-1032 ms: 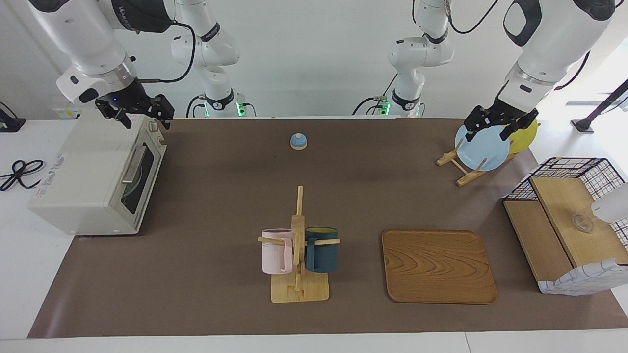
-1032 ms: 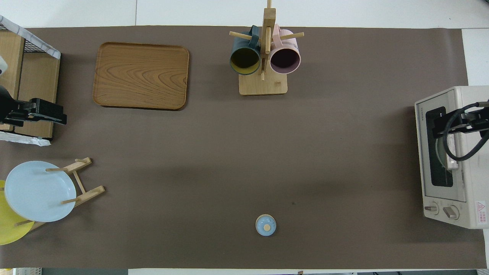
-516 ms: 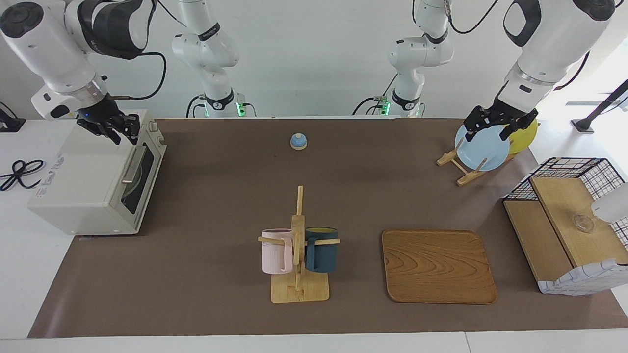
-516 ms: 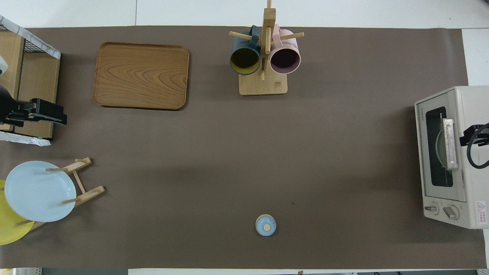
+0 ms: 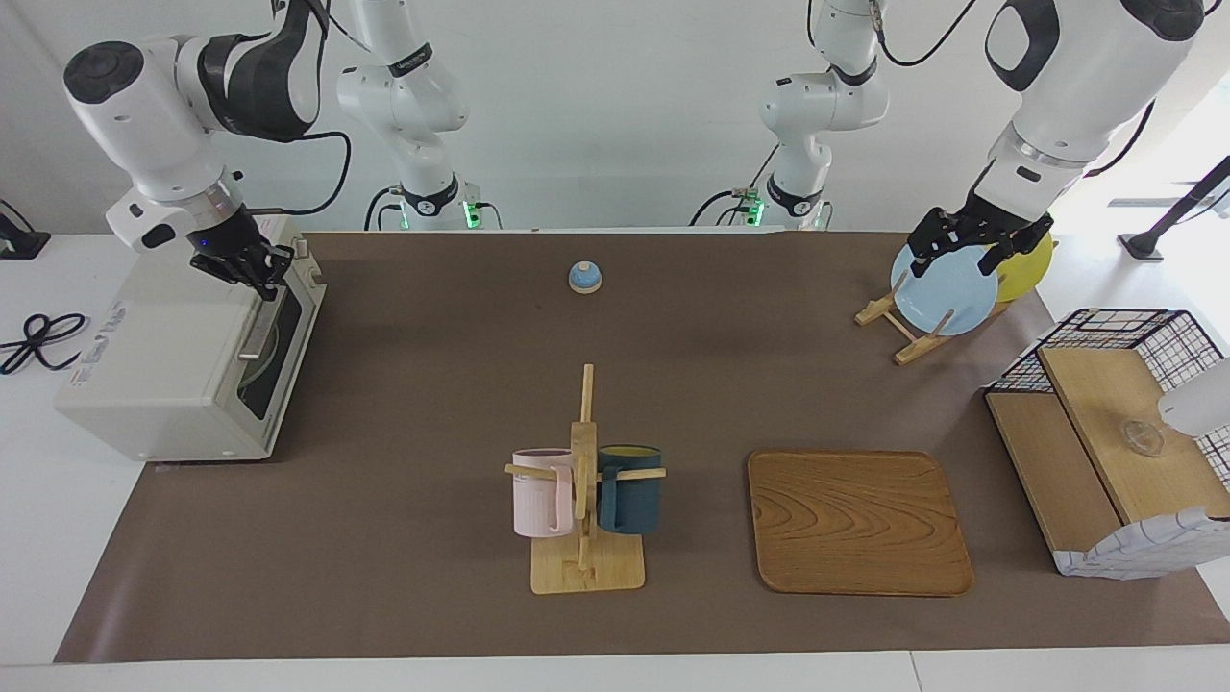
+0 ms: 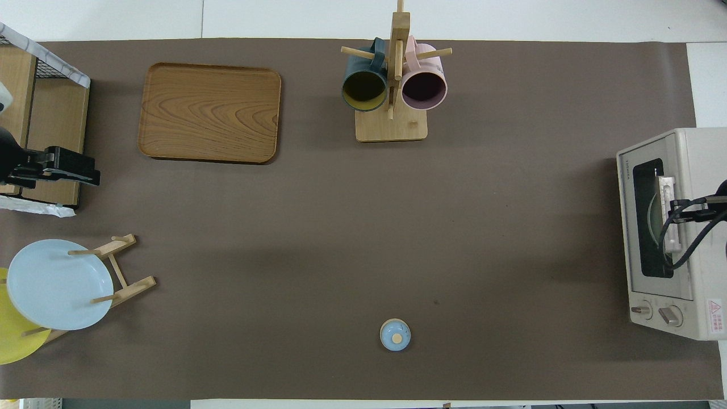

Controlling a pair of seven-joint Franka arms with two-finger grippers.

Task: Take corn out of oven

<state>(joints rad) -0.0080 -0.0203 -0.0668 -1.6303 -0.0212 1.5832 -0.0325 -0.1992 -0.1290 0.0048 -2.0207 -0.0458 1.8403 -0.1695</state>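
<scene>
The cream-white oven (image 5: 173,356) stands at the right arm's end of the table with its dark glass door closed. A pale round shape shows through the glass. The corn is hidden from view. My right gripper (image 5: 256,276) is shut, with its fingertips together at the top edge of the door, just over the upper end of the metal bar handle (image 5: 261,329). In the overhead view the right gripper (image 6: 677,205) lies over the handle (image 6: 665,190) of the oven (image 6: 701,165). My left gripper (image 5: 964,255) waits open by the wooden shelf.
A mug rack (image 5: 586,500) with a pink and a dark blue mug stands mid-table, with a wooden tray (image 5: 858,521) beside it. A small blue dome (image 5: 584,277) lies nearer the robots. A yellow plate (image 5: 1028,267) shares the plate rack. A wire-and-wood shelf (image 5: 1105,452) is at the left arm's end.
My right gripper swung back over the oven top, then came down to the door's top edge by the handle and closed its fingers. The left arm stayed still.
</scene>
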